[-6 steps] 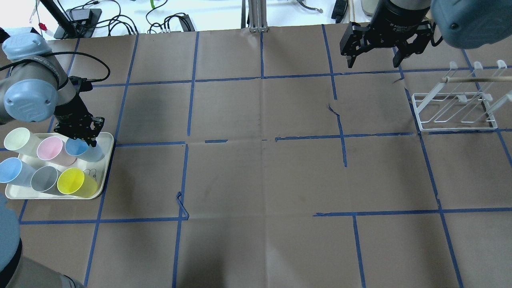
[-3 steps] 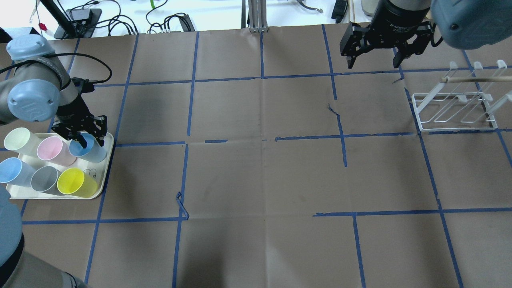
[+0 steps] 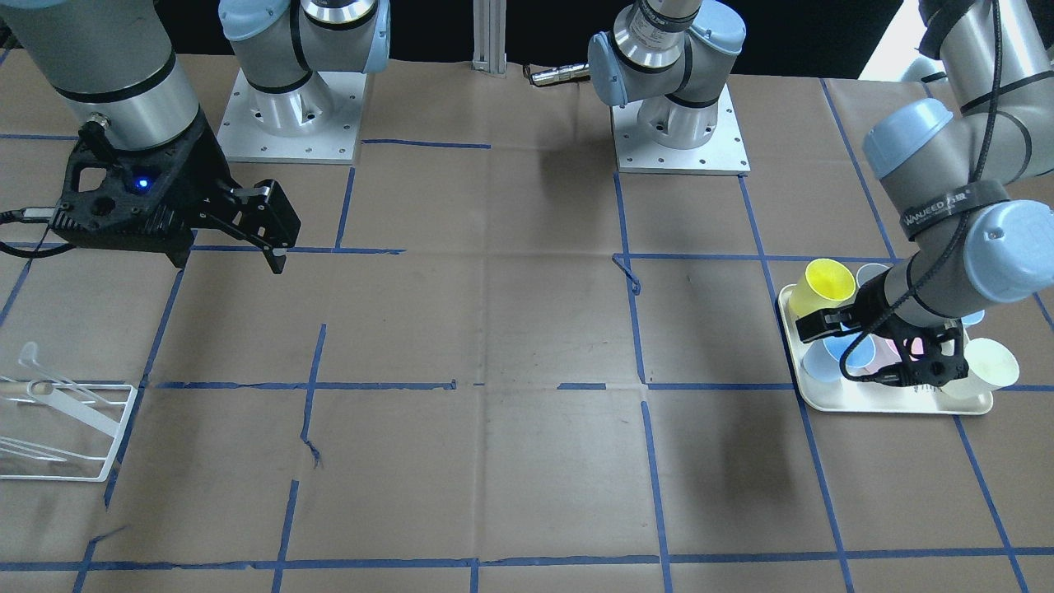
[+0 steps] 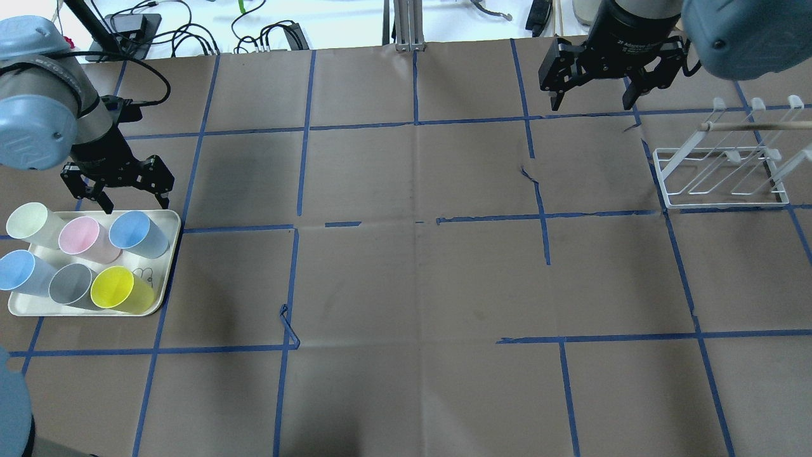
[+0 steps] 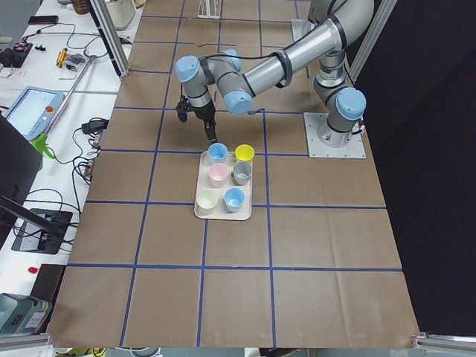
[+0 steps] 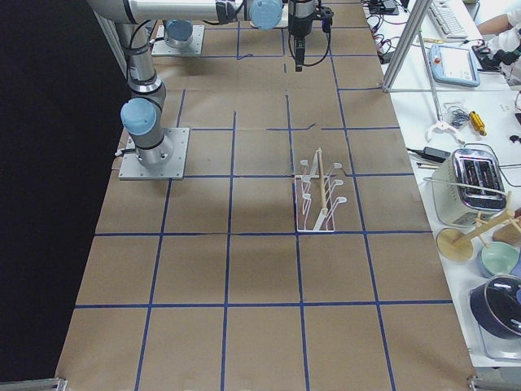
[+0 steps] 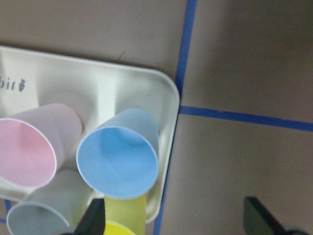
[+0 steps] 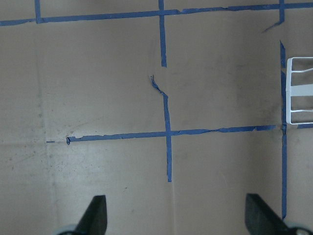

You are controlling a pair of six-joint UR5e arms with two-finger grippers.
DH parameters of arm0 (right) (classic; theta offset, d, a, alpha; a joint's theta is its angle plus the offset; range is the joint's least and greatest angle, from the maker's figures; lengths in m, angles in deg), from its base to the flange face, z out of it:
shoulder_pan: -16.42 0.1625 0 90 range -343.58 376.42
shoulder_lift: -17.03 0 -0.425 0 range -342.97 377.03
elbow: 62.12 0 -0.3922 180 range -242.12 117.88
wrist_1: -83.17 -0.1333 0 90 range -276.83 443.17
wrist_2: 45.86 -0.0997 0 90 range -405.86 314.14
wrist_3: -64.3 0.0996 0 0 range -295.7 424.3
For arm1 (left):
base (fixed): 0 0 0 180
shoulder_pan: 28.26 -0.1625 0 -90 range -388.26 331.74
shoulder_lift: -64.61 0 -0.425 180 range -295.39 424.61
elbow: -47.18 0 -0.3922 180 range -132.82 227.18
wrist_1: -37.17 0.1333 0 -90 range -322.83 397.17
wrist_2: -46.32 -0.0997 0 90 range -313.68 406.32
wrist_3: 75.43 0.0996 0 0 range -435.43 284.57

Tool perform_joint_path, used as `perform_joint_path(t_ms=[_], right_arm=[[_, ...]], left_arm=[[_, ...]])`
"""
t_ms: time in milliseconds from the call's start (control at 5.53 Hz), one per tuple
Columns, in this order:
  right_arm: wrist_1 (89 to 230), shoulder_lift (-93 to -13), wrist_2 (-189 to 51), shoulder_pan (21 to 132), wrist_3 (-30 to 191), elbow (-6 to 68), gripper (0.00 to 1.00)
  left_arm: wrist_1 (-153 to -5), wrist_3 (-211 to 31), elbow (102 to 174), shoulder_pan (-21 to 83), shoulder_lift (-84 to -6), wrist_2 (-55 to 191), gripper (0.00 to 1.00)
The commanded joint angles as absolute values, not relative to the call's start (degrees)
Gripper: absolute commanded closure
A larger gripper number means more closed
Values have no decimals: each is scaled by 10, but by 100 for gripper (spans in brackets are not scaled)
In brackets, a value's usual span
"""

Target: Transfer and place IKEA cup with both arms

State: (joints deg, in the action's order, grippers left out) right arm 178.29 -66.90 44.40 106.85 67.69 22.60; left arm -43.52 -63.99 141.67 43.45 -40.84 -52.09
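The pale blue IKEA cup (image 4: 133, 231) stands upright at the far right corner of the cream tray (image 4: 172, 223). It also shows in the left wrist view (image 7: 120, 161) and the front view (image 3: 852, 352). A twin blue cup (image 4: 19, 271) stands at the tray's near left. My left gripper (image 4: 136, 206) is open and empty, hovering above the tray's far edge just beyond the cup, which it does not touch. My right gripper (image 4: 591, 100) is open and empty, high over the far right of the table.
Pink (image 4: 85, 236), grey (image 4: 70, 284), yellow (image 4: 117, 289) and cream (image 4: 28, 222) cups share the tray. A white wire rack (image 4: 723, 171) stands at the right, near the right gripper. Blue tape lines grid the brown paper table.
My left gripper was down at the blue cup's rim; it has opened, risen and drawn back toward the far side. The cup stays in the tray, shifted slightly right. The right arm is still.
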Motion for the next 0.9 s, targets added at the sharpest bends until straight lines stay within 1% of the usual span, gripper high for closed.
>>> perform_joint_path(t_ms=[0,181,543,723], right_arm=[[1785,-670,444,1069,677,226,0],[1784,-670,443,1069,677,226,0],[1783,-669,443,1068,676,227,0],[1782,-670,442,1068,676,225,0]], left_arm=[[-524,-670,1373,504,-353,-486,2],[-527,-713,1371,554,-313,-475,2],[-523,-724,1360,629,-290,-440,2],[-527,-756,1333,644,-291,-419,2]])
